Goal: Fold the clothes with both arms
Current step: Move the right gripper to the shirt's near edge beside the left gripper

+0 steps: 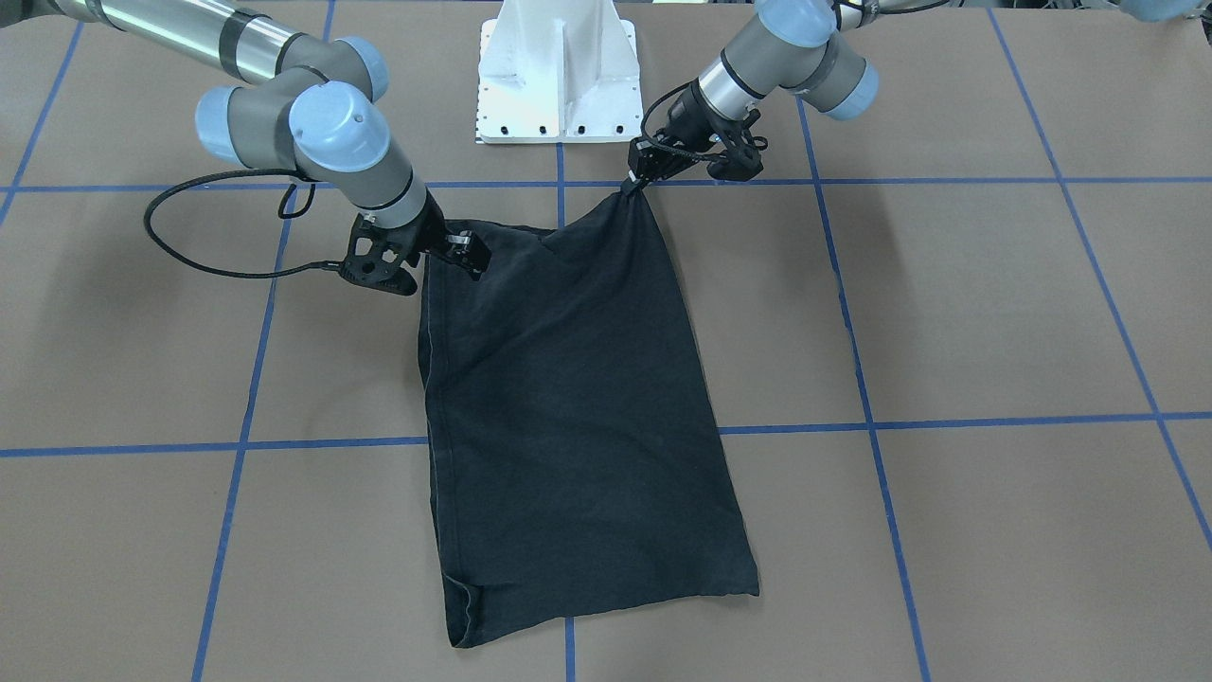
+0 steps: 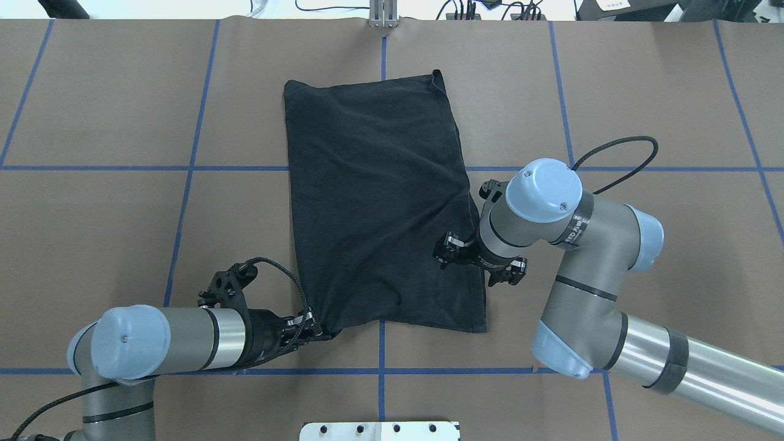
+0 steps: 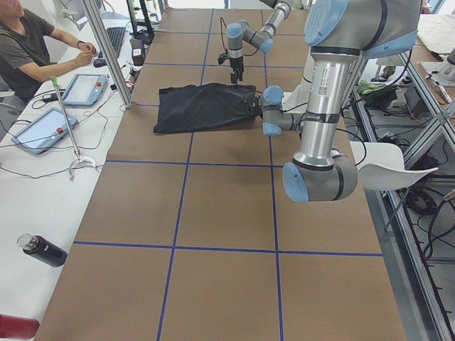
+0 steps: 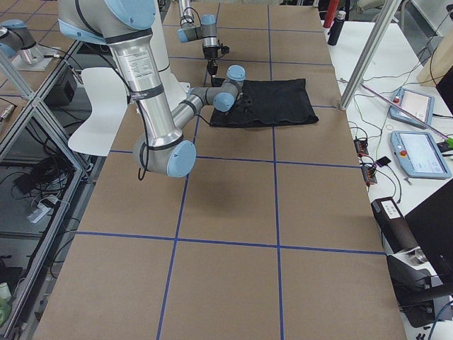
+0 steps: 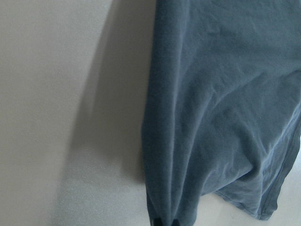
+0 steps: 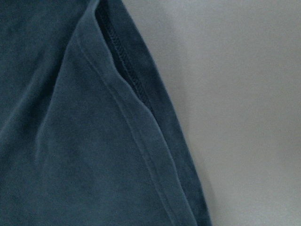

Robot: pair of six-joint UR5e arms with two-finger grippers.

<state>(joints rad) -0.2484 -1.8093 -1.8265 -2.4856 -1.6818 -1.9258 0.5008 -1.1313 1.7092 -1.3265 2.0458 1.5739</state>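
Two arms were on one black T-shirt (image 1: 568,398), which lay flat mid-bench with its long axis running away from the robot.

Front view: the left gripper (image 1: 636,182) pinched only the tip of a near corner, cloth drawn up to a point. I judged that small bite could slip under a hard pull. The right gripper (image 1: 471,254) sat at the other near corner, wide open and holding no cloth. With one side loose, the fold would skew.

Overhead: the left gripper (image 2: 313,327) was low at the corner. The right gripper (image 2: 447,250) was inboard of the side hem, creases running toward it. There was bare bench (image 2: 643,92) on both sides and past the far hem. The pedestal (image 2: 380,430) stood close behind, so there was little room backward.

Left side view: a person (image 3: 28,50) and a tablet (image 3: 43,128) sat beyond the bench edge, and a post (image 3: 108,57) stood near the T-shirt. A wide swing risked hitting it.

Right side view: the post (image 4: 368,57) stood by the far hem.

Left wrist: cloth hung from the fingertips (image 5: 156,222).

Right wrist: only the hem (image 6: 127,75) showed, no fingers.
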